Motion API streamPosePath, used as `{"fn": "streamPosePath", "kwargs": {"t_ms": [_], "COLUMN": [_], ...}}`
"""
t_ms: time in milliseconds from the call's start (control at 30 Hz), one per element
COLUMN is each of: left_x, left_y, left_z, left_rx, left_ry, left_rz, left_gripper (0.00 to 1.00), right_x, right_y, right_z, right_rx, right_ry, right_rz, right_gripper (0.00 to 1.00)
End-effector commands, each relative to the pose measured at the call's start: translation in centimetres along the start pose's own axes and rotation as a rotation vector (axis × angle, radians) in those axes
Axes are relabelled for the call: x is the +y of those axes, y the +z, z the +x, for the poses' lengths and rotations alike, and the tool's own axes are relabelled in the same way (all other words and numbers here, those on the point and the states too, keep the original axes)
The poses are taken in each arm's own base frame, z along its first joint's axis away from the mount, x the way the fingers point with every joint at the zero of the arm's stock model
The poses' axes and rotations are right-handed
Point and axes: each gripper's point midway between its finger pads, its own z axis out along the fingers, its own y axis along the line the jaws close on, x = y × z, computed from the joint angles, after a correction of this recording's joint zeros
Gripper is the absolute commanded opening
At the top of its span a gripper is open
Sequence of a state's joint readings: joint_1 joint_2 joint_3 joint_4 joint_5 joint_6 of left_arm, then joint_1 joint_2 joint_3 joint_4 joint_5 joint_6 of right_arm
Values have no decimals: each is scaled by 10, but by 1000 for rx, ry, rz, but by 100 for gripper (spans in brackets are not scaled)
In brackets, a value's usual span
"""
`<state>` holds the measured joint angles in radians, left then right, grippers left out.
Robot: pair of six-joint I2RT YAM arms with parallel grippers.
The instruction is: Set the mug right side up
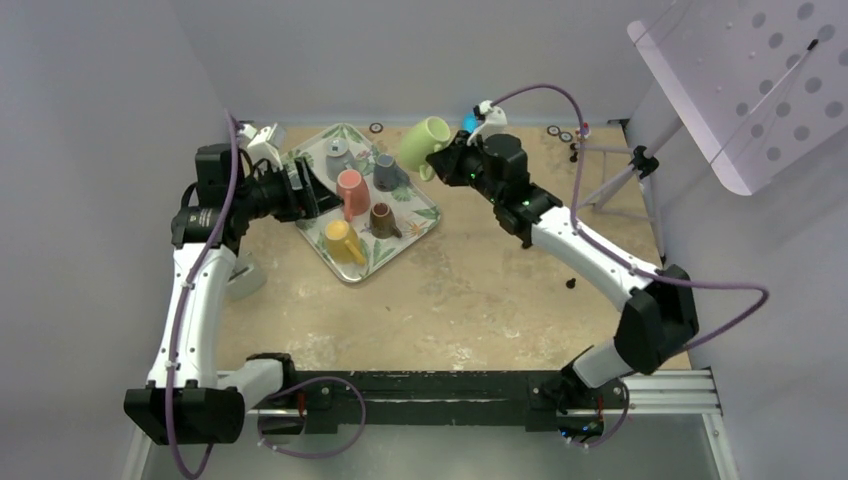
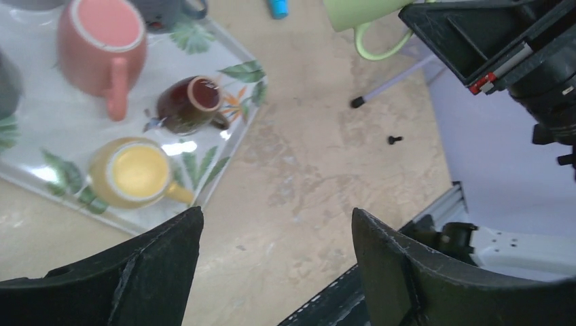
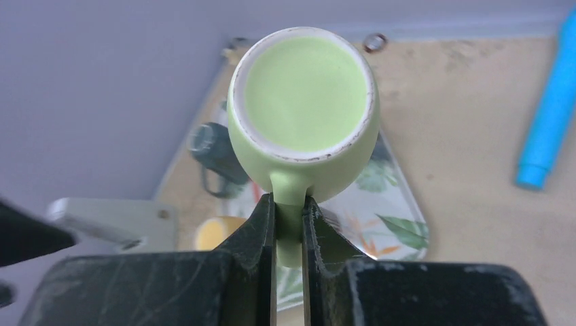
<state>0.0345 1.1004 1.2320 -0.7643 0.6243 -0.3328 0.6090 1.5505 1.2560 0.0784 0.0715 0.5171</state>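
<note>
The light green mug (image 1: 425,143) hangs tilted over the far right corner of the leaf-patterned tray (image 1: 412,216). My right gripper (image 1: 446,160) is shut on its handle. In the right wrist view the mug (image 3: 304,95) shows its flat base with a white ring, and the handle is pinched between the jaws of the gripper (image 3: 289,201). My left gripper (image 1: 315,190) is open at the tray's left side. In its own view the left gripper (image 2: 277,217) holds nothing, with bare table below, and the green mug (image 2: 356,13) sits at the top edge.
On the tray (image 2: 197,54) stand a pink mug (image 1: 352,192), a yellow mug (image 1: 343,240), a brown mug (image 1: 383,220) and three grey mugs (image 1: 388,172). A blue object (image 1: 468,122) lies at the back. A perforated white board (image 1: 750,80) on a stand is at the far right.
</note>
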Motion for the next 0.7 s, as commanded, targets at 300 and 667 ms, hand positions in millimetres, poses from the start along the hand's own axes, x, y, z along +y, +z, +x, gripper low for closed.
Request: {"fn": "streamPosePath", "kwargs": {"t_ms": [300,667], "left_x": [-118,-130], "left_y": [-14,-2], "left_z": [-63,-78], "left_rx": [-63,-72], "left_ry": [-75,-101], "left_rz": [434,466], "left_gripper": [83,76], "right_x": [146,173], "right_y": [-117,-121], "right_z": [-104,-95], "right_rx": [-230,-168], "right_ry": [211,260], "right_rz": [-689,-803], "right_gripper": [0,0]}}
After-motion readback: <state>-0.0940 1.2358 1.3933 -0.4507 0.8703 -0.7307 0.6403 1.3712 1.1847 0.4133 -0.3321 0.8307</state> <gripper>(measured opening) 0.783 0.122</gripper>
